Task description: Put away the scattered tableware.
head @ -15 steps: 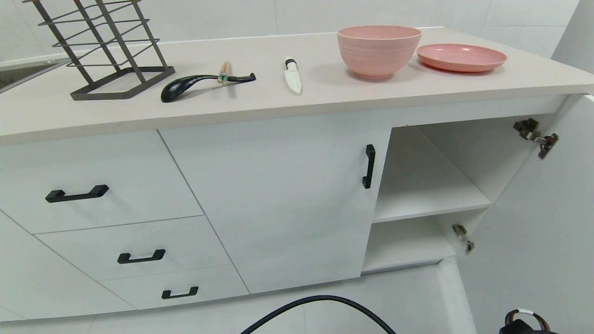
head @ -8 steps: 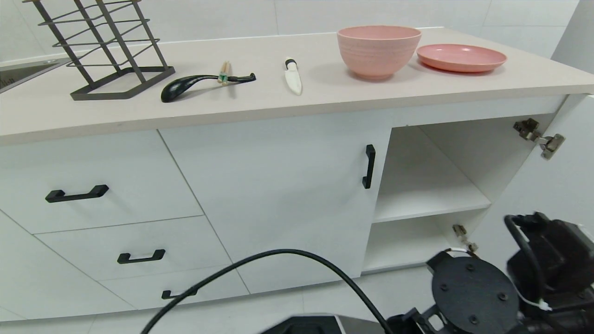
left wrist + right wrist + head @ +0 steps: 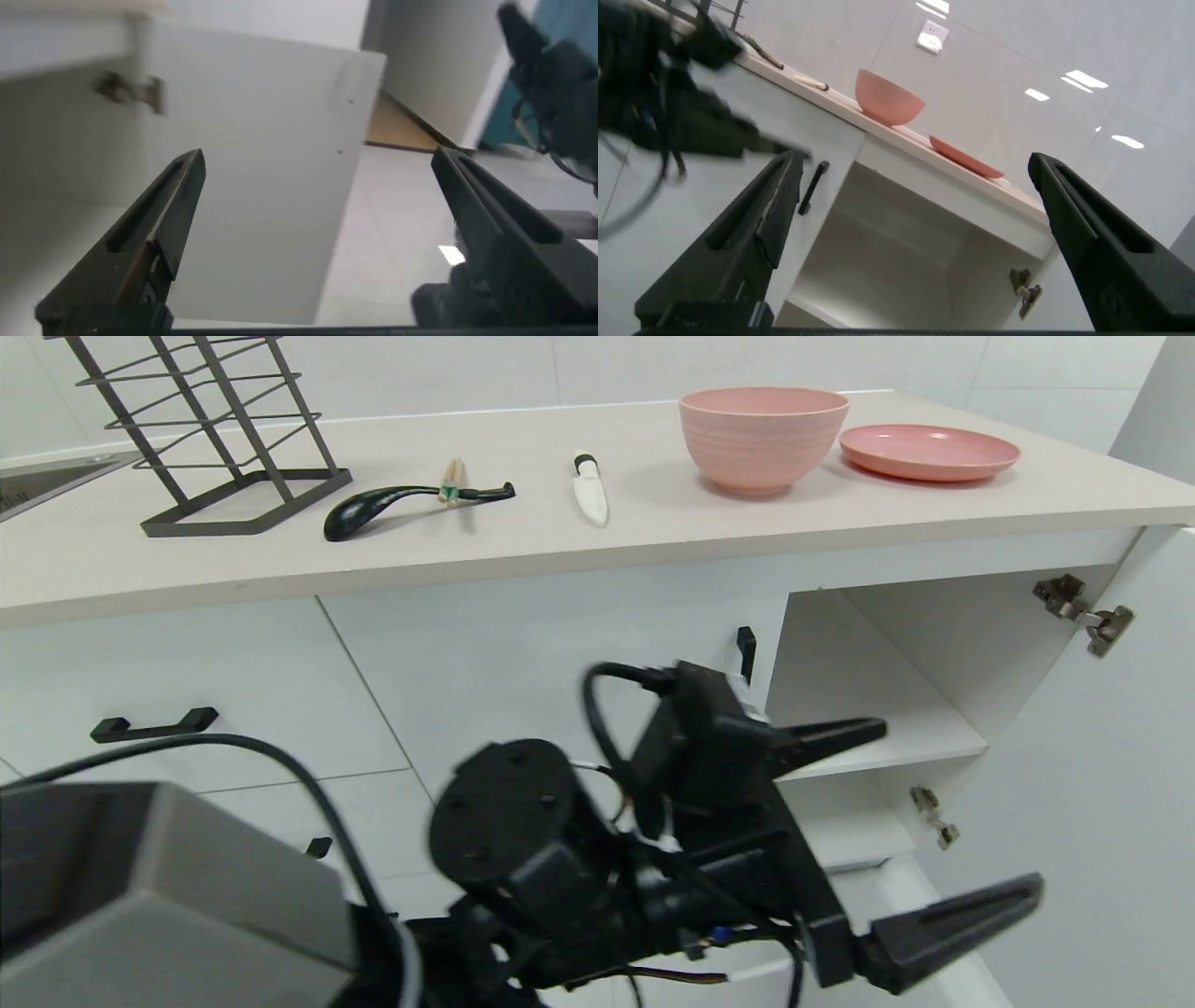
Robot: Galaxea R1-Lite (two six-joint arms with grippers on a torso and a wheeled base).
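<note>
Tableware lay scattered along the pale surface [image 3: 840, 513], with the pink bowl [image 3: 762, 434] upright on it and taken here as the marker for everything else. Below the bowl and to its right, the cabinet [image 3: 934, 635] stood open. Its white door [image 3: 1102, 784] was swung wide to the right with the hinges showing, and a shelf [image 3: 868, 728] divided the inside in two. Far to the left of the bowl, a dark wire rack [image 3: 215, 439] stood upright on the same surface.

The left hand [image 3: 962, 803] hung well below the bowl, in front of the open cabinet. Its two black fingers [image 3: 952, 924] were spread wide and gripped nothing, and in its wrist view they framed the white door. The right hand [image 3: 915, 161] was released too, its fingers splayed with nothing between them. It sat low and looked up at the bowl from beneath the level of the surface.

Just right of the bowl lay a pink plate [image 3: 928, 450], flat — whether the two touched I could not tell. Well left of the bowl, a black ladle [image 3: 373, 509] lay on the surface with its scoop end pointing away from the bowl. A small white knife [image 3: 589, 490] lay between the ladle and the bowl, apart from both. A pair of chopsticks [image 3: 452, 483] lay across the ladle's handle — at the end nearer the bowl.
</note>
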